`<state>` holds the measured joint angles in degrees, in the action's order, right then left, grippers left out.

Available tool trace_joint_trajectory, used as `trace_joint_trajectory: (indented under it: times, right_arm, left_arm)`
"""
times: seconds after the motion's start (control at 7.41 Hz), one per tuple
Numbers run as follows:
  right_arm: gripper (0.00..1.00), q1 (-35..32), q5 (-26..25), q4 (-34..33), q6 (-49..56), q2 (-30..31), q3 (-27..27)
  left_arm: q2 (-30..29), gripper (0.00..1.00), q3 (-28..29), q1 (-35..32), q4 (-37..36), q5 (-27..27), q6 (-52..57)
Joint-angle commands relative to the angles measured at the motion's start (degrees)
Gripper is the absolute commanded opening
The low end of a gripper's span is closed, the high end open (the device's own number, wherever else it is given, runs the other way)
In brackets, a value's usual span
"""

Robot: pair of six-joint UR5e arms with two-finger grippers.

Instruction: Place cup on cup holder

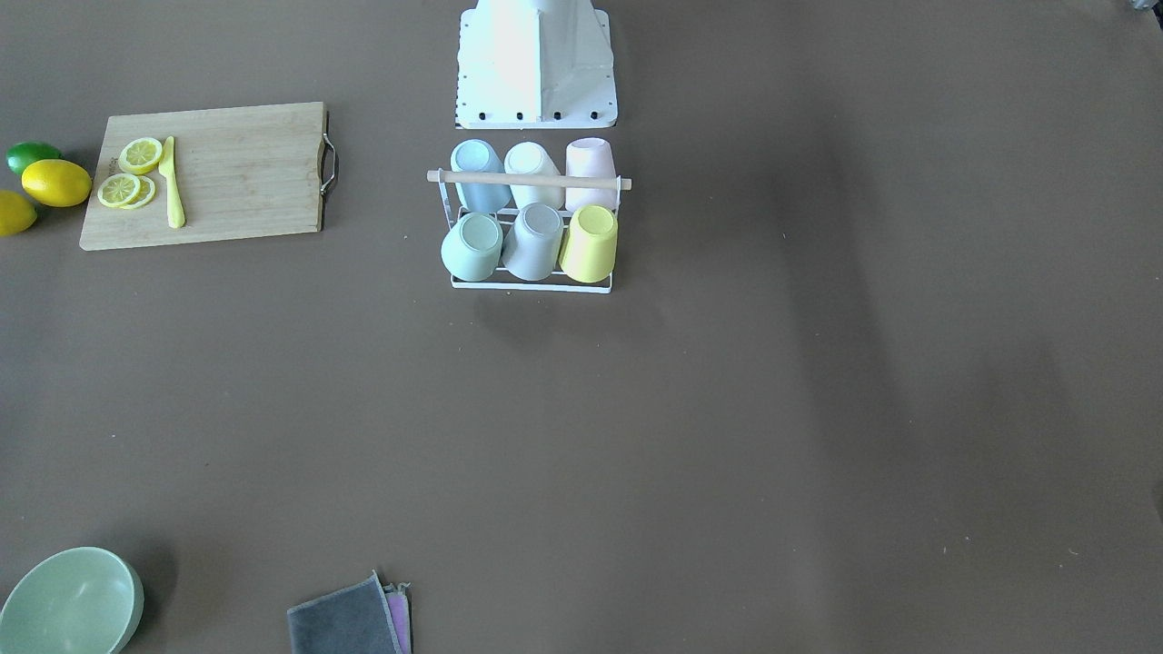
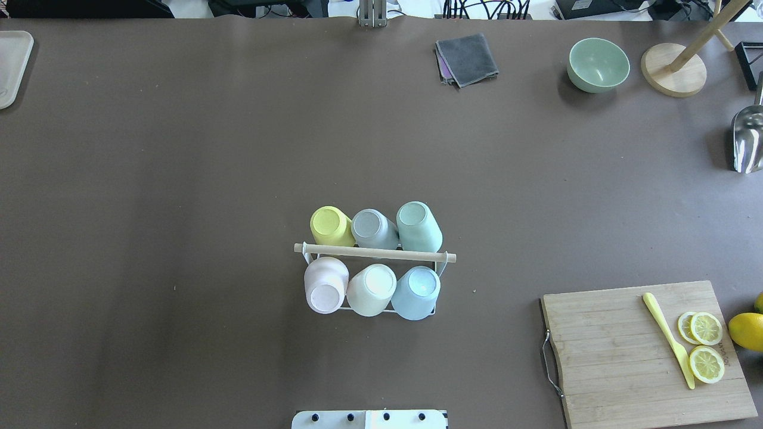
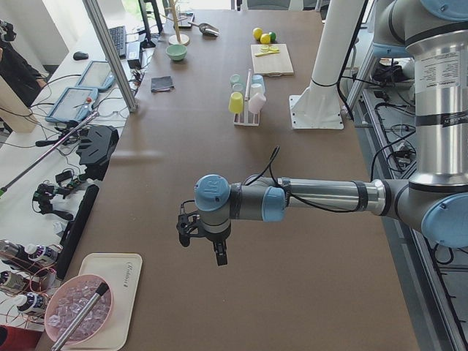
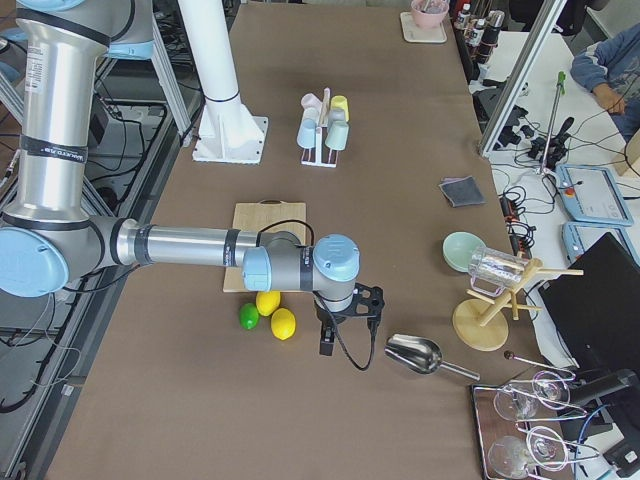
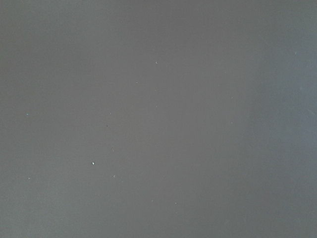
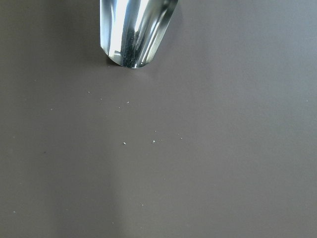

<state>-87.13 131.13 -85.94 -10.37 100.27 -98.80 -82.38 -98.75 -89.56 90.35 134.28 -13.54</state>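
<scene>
- The cup holder (image 2: pixel 374 253) stands on the desk (image 2: pixel 179 149).
- Six cups (image 2: pixel 369 289) sit upturned on the holder, three on each side of its rod.
- The left tool (image 3: pixel 203 245) hangs well away from the holder; I cannot tell whether its fingers are apart.
- The right tool (image 4: pixel 345 325) hangs far on the holder's other side, apparently near a metal scoop (image 4: pixel 415 353); its finger gap is equally unclear.

Bright, even daylight fills every view. In the front-facing view the white robot base (image 1: pixel 536 64) is overexposed, and broad soft shadows band the table (image 1: pixel 818 363). The cup holder (image 1: pixel 531 180) casts a faint, blurred shadow. Hard glare streaks the metal scoop (image 6: pixel 136 29) in the right wrist view; the left wrist view looks flat and soft.
</scene>
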Motion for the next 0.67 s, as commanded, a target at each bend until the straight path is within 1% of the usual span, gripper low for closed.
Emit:
trace_joint_trajectory:
  times: [0.0,0.54]
  right_arm:
    - [1.00,-0.1,0.0,0.0,0.0,0.0,0.0]
    - [1.00,0.0,-0.1,0.0,-0.1,0.0,0.0]
  left_arm:
    - [0.0,0.98,0.1,0.0,-0.1,-0.2,0.0]
    - [-0.1,0.98,0.9,0.0,0.2,-0.2,0.0]
